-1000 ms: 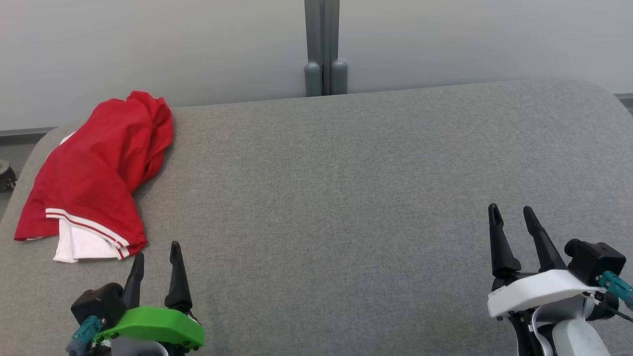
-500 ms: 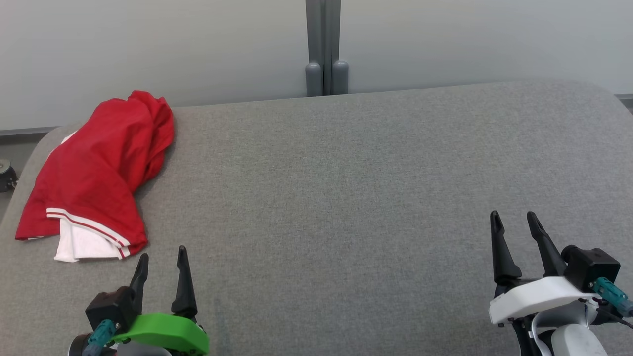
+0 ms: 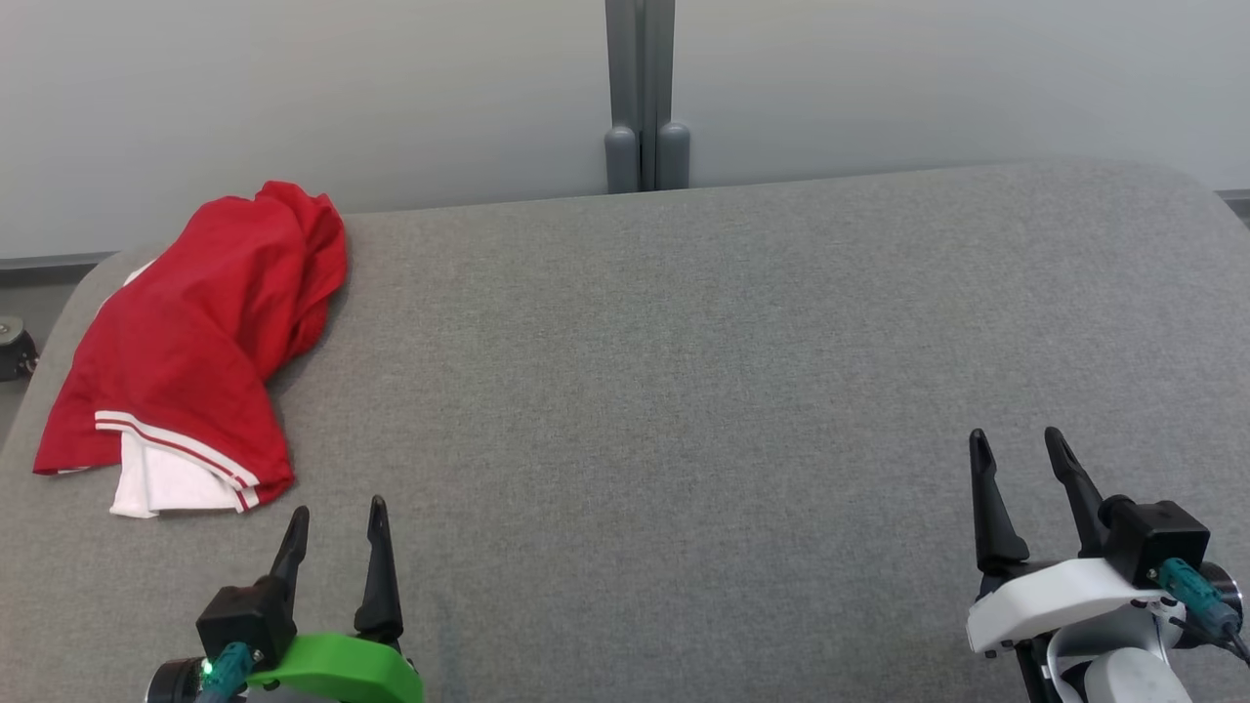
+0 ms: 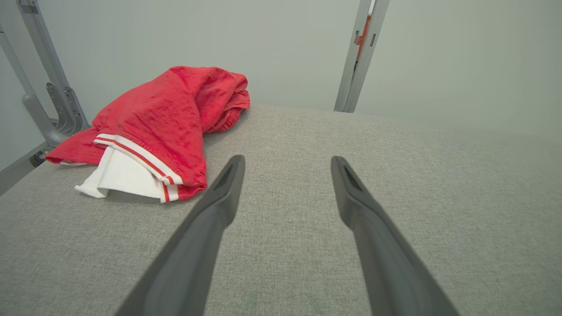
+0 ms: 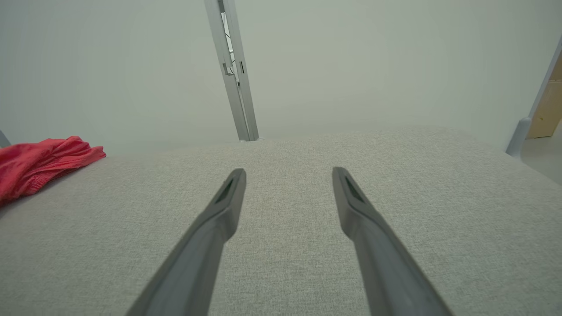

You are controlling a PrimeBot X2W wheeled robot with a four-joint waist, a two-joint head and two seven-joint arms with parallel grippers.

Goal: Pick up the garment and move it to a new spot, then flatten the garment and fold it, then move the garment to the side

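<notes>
The garment (image 3: 195, 342) is a red piece with white stripes and a white lining, lying bunched at the far left of the grey padded table (image 3: 684, 391). It shows up close in the left wrist view as the garment (image 4: 158, 127), and at the left edge of the right wrist view as the garment (image 5: 35, 164). My left gripper (image 3: 337, 513) stands open just below the garment's striped hem, apart from it, with nothing between its fingers. Far to the right, near the front edge, my right gripper (image 3: 1016, 441) is open and empty too.
A grey upright post (image 3: 642, 98) stands behind the table's back edge against a pale wall. The table's left edge curves away beside the garment, with a small dark caster (image 3: 12, 347) on the floor there.
Both grippers have drawn back toward the front edge of the table, staying open. The garment has not moved.
</notes>
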